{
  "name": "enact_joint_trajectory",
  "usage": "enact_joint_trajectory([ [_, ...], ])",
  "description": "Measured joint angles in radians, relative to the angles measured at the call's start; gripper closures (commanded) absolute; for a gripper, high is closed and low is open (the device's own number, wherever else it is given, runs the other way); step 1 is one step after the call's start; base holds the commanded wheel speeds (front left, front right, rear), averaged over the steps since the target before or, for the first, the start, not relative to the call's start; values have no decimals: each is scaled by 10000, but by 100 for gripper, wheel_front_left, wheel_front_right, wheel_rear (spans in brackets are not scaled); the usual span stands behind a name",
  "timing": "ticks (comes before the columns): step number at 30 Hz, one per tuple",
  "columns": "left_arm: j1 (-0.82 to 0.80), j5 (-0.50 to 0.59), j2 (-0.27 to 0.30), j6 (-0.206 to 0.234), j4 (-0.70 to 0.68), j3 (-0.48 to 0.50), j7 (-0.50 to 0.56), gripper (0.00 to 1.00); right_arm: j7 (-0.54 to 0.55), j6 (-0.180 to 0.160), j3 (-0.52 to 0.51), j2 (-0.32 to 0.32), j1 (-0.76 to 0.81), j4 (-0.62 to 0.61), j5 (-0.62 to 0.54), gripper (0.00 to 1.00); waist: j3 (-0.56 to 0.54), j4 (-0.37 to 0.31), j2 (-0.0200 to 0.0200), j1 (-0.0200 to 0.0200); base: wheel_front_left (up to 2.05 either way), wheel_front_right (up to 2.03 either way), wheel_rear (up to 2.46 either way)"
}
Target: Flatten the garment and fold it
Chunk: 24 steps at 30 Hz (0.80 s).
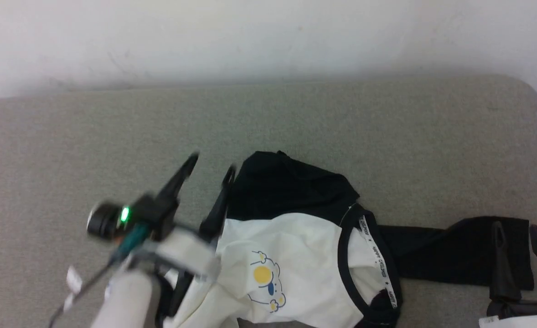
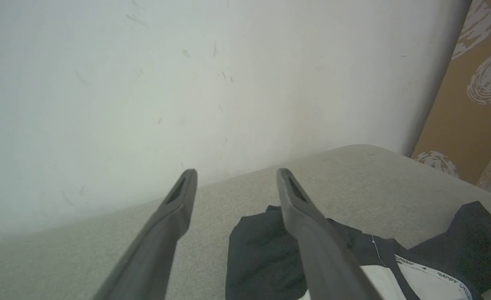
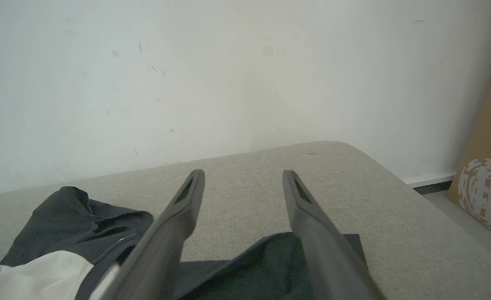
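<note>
Garment [image 1: 296, 246] one, crumpled; left claw [image 1: 211, 164], right claw [image 1: 515, 227] both spread

Garment [image 1: 296, 246] cut off at bottom edge, left gripper [image 1: 211, 164] blurred, right gripper [image 1: 516, 227] cropped

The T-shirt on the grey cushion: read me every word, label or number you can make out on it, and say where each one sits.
"HAPPY": on the white neck band of the T-shirt, in the left wrist view; the next word starts with C and runs off the frame.
Head view, same band: lettering too blurred to read.
Cartoon print on the white front: a picture, no words visible.
</note>
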Motion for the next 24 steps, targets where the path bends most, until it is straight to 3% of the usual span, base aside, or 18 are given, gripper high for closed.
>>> enact_joint_trajectory([
  [5, -3121, -679, 769, -121, 813, -1613, 2226, 0, -42, 0, 215, 4, -412, 54, 140, 0, 600, -186, 0, 1, 0, 0, 0],
  [13, -7393, -3296, 1969, -125, 2243, -4334, 4709, 0, -44, 2, 360, 6, -1075, 119, 493, 0, 1711, -674, 0, 3, 0, 0, 0],
  [20, -8635, -5331, 2963, -125, 2938, -5969, 7764, 0, -48, 2, 506, 6, -1567, 180, 744, 0, 2654, -1249, 0, 2, 0, 0, 0],
  [24, -8864, -5567, 3475, -125, 2941, -6383, 8328, 0, -50, 2, 589, 6, -1764, 213, 796, 0, 3092, -1608, 0, 2, 0, 0, 0],
])
